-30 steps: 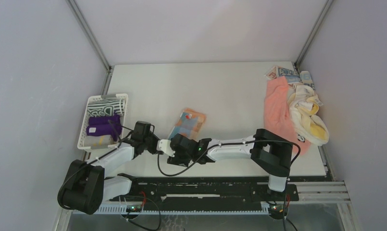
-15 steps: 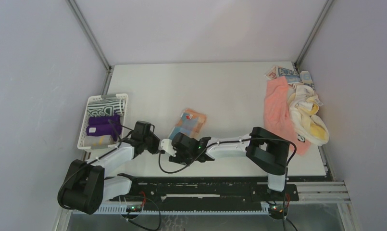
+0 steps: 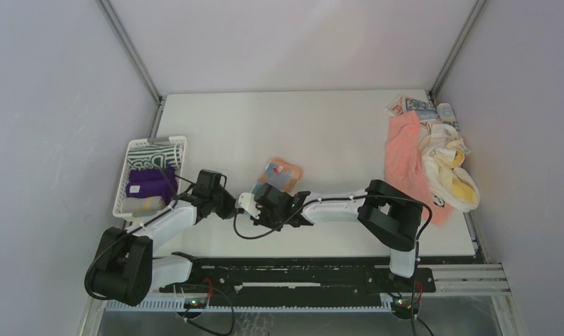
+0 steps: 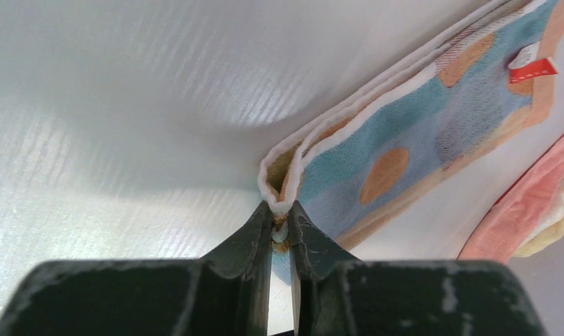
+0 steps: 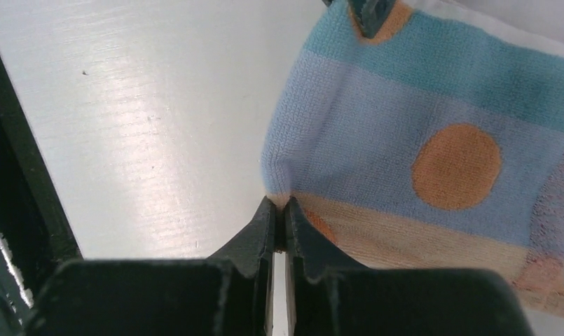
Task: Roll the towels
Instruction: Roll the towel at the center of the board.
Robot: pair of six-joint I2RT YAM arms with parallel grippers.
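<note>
A folded light-blue towel with orange patches (image 3: 280, 173) lies flat near the table's front centre. My left gripper (image 4: 279, 218) is shut on the towel's near folded corner, where white layered edges bulge out of the tips. My right gripper (image 5: 279, 210) is shut on the adjacent near corner of the same towel (image 5: 405, 126), pinching its orange border. In the top view both grippers meet at the towel's near edge, left gripper (image 3: 245, 202) beside right gripper (image 3: 265, 194). More towels are heaped at the right: salmon-pink (image 3: 403, 161), cream-yellow (image 3: 452, 178) and blue-printed (image 3: 419, 106).
A white slotted basket (image 3: 122, 199) stands at the left edge, holding a purple rolled towel (image 3: 150, 183) and a black-and-white striped one (image 3: 156, 150). The enclosure's walls close in on the left, back and right. A black rail runs along the near edge.
My right gripper has moved forward to the towel's near corner and gone from open to shut on it. The left gripper stayed shut on its corner, shifting slightly.
</note>
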